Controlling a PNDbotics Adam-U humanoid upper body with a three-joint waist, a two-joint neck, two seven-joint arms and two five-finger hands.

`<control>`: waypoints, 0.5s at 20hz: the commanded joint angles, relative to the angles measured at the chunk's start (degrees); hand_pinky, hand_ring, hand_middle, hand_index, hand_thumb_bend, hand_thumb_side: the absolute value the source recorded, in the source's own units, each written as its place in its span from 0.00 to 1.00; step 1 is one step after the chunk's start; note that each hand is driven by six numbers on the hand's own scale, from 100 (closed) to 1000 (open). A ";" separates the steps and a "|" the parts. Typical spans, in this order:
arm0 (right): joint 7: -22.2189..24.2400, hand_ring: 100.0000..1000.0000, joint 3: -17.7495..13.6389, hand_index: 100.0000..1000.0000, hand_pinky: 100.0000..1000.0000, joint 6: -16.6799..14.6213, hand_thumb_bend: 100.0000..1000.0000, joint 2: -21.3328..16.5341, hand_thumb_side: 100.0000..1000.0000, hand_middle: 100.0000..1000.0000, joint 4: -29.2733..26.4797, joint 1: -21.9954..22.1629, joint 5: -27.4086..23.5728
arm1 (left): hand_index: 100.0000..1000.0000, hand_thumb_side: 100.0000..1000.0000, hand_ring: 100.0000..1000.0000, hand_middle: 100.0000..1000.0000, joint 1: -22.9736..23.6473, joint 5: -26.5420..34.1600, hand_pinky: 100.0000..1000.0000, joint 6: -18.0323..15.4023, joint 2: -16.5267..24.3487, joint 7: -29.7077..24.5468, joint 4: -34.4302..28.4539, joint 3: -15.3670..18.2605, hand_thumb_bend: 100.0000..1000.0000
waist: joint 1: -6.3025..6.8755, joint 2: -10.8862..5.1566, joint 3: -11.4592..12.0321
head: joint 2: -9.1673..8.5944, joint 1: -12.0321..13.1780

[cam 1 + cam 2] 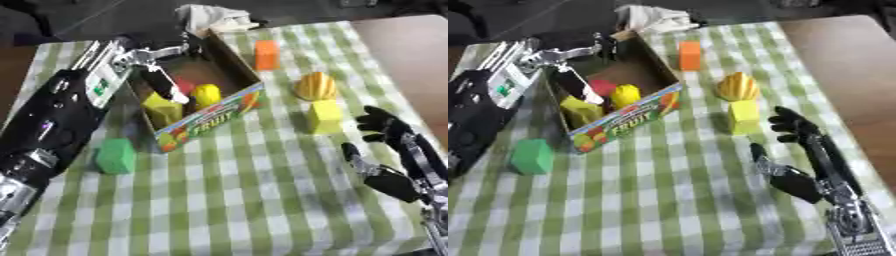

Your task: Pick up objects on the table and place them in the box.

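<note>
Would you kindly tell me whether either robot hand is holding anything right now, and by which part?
Nothing is visibly held. The left robot hand reaches into the box with fingers straight; the right robot hand is open, empty.

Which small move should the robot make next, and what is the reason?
Probably the right hand should reach forward and close its fingers on the yellow block. This hand is open and holds nothing, and that block stands just ahead of it, outside the box, beside the orange-yellow rounded object. The left hand is over the box, so it is less suited.
</note>
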 commanded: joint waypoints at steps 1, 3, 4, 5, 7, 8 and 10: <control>0.07 0.78 -0.12 0.93 0.71 -0.09 0.24 -0.30 0.25 0.76 -0.46 -0.39 -0.30 | 0.84 0.34 0.72 0.74 -0.52 1.29 0.70 -0.10 2.82 0.16 -3.56 0.80 0.59 | -0.08 -0.91 0.13 | 0.27 -0.32; 0.01 0.78 -0.21 0.93 0.71 -0.07 0.24 -0.33 0.25 0.76 -0.46 -0.38 -0.25 | 0.81 0.27 0.69 0.70 0.17 3.73 0.68 0.54 4.81 -0.16 -6.61 1.38 0.51 | -0.06 -0.92 0.29 | 0.27 -0.51; -0.04 0.78 -0.27 0.93 0.71 -0.05 0.24 -0.38 0.25 0.76 -0.45 -0.36 -0.22 | 0.80 0.26 0.69 0.70 0.63 5.40 0.68 0.93 5.95 -0.59 -8.30 1.67 0.51 | -0.04 -0.91 0.36 | 0.27 -0.58; -0.14 0.78 -0.38 0.93 0.71 0.00 0.24 -0.45 0.25 0.76 -0.44 -0.33 -0.17 | 0.78 0.23 0.66 0.65 1.43 7.52 0.67 1.30 7.48 -1.12 -10.36 2.11 0.47 | 0.02 -0.88 0.55 | 0.27 -0.66; -0.29 0.78 -0.51 0.93 0.71 0.05 0.24 -0.56 0.25 0.76 -0.44 -0.37 -0.07 | 0.78 0.23 0.66 0.65 3.71 12.04 0.67 2.09 11.05 -2.97 -15.04 2.80 0.45 | 0.14 -0.80 0.86 | 0.27 -0.84; -0.32 0.78 -0.53 0.93 0.71 0.06 0.24 -0.60 0.25 0.76 -0.44 -0.42 -0.03 | 0.78 0.22 0.65 0.64 5.13 14.31 0.67 2.66 13.01 -4.22 -17.48 3.08 0.44 | 0.21 -0.76 1.00 | 0.27 -0.94; -0.38 0.78 -0.60 0.93 0.71 0.06 0.24 -0.69 0.25 0.76 -0.43 -0.45 0.06 | 0.78 0.22 0.65 0.65 8.50 17.75 0.68 3.76 16.88 -6.55 -22.01 3.54 0.44 | 0.40 -0.71 1.31 | 0.27 -1.08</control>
